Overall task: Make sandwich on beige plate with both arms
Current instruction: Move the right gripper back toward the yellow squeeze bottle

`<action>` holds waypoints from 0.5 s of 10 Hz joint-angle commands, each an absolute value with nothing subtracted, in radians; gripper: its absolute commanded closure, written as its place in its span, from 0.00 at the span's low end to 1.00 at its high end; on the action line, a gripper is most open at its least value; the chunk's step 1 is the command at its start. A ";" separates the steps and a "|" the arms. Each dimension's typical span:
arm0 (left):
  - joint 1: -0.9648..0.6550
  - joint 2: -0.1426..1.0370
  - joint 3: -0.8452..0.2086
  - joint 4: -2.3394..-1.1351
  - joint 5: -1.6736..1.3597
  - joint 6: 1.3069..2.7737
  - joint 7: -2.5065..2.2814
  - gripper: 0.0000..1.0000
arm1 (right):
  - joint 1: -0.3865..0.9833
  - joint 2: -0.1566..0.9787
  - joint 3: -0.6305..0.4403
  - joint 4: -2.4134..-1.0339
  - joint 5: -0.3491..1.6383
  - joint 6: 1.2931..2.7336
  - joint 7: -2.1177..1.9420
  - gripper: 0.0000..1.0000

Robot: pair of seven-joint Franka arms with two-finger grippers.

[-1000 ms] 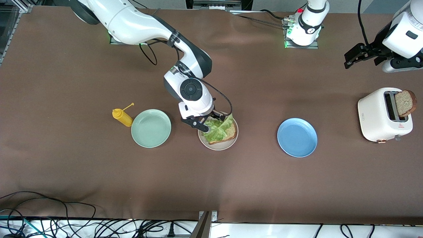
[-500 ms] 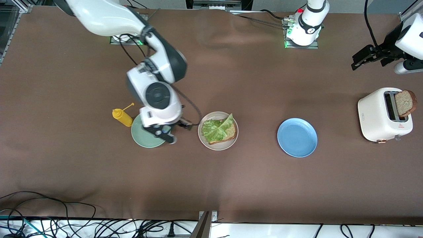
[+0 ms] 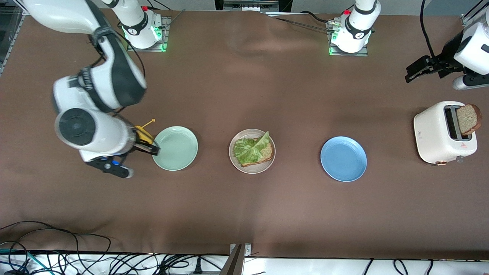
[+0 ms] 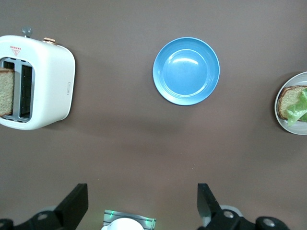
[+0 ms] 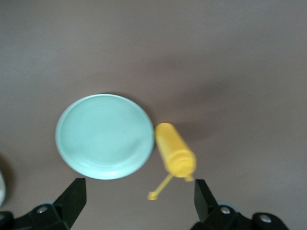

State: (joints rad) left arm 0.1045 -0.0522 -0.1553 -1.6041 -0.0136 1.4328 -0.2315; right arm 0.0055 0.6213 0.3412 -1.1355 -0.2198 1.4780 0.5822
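The beige plate (image 3: 263,167) lies mid-table and carries one brown bread slice (image 3: 267,155) with a green lettuce leaf (image 3: 248,149) on top. Its edge also shows in the left wrist view as the beige plate (image 4: 279,114) with lettuce (image 4: 298,108). A second bread slice (image 3: 468,118) stands in the white toaster (image 3: 435,133). My right gripper (image 3: 131,160) hangs open and empty over the yellow bottle (image 3: 142,134) beside the mint plate; in its own view the right gripper (image 5: 139,203) holds nothing. My left gripper (image 3: 416,71) is open and empty, in the air near the toaster; so too the left gripper (image 4: 141,207).
A mint-green plate (image 3: 175,148) lies toward the right arm's end. A blue plate (image 3: 343,159) lies between the beige plate and the toaster. Cables run along the table edge nearest the camera. In the right wrist view the mint-green plate (image 5: 104,136) sits beside the yellow bottle (image 5: 175,155).
My right arm has swung away from the beige plate, across the mint-green plate to the yellow bottle, leaving the lettuce on the bread. The left gripper has shifted slightly.
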 commanded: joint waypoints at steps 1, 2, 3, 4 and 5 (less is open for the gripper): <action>0.107 -0.058 -0.156 -1.611 -0.020 1.445 -0.224 0.00 | -0.081 0.566 0.361 -1.149 -0.216 1.422 0.354 0.00; 0.107 -0.060 -0.156 -1.611 -0.020 1.442 -0.224 0.00 | -0.089 0.563 0.359 -1.149 -0.216 1.420 0.283 0.00; 0.107 -0.061 -0.156 -1.611 -0.020 1.439 -0.224 0.00 | -0.089 0.561 0.359 -1.150 -0.218 1.402 0.267 0.00; 0.107 -0.061 -0.156 -1.611 -0.020 1.439 -0.224 0.00 | -0.089 0.558 0.360 -1.150 -0.216 1.387 0.264 0.00; 0.107 -0.060 -0.156 -1.611 -0.020 1.439 -0.222 0.00 | -0.090 0.555 0.359 -1.149 -0.218 1.384 0.273 0.00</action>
